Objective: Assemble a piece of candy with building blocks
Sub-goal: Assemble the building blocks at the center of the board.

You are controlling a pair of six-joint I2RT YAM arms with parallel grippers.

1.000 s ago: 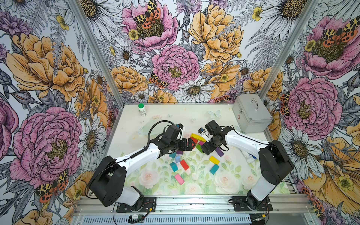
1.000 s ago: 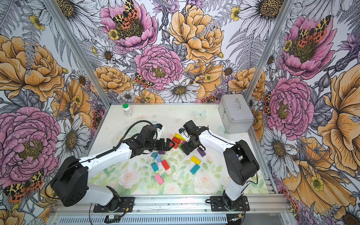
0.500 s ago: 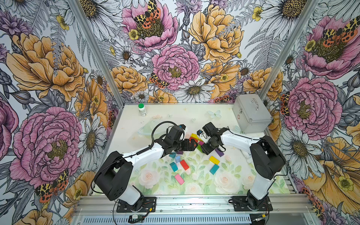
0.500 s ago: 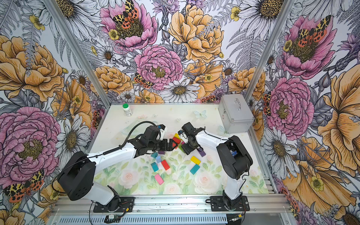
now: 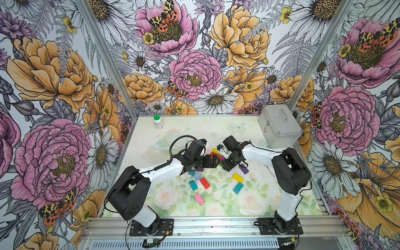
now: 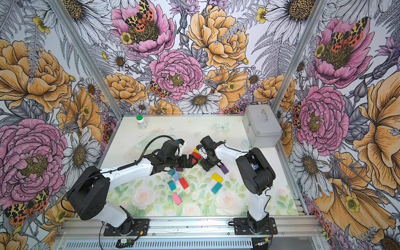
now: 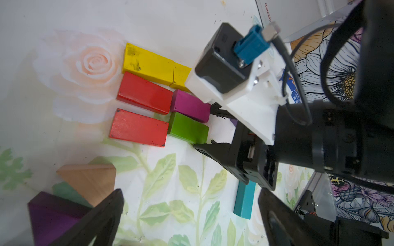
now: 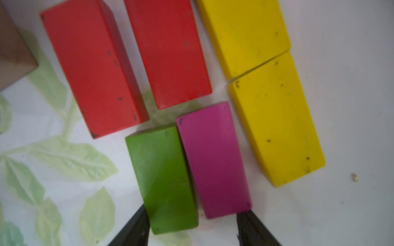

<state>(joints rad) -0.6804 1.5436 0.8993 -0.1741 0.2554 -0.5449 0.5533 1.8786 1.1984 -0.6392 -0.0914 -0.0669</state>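
Right gripper clamped on green and magenta brick pair, tips only. Risks slipping, skewing red bricks at ten o'clock.

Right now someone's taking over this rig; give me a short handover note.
Left claw: open, empty, by the triangles.
Right claw: closed on green block and magenta block, side by side.
Done: yellow blocks and red blocks laid in rows beside them.
Left: triangles probably go on the ends; spare blocks lie loose nearby.

Red print, perhaps "Glosen", on a white surface beyond the blocks.
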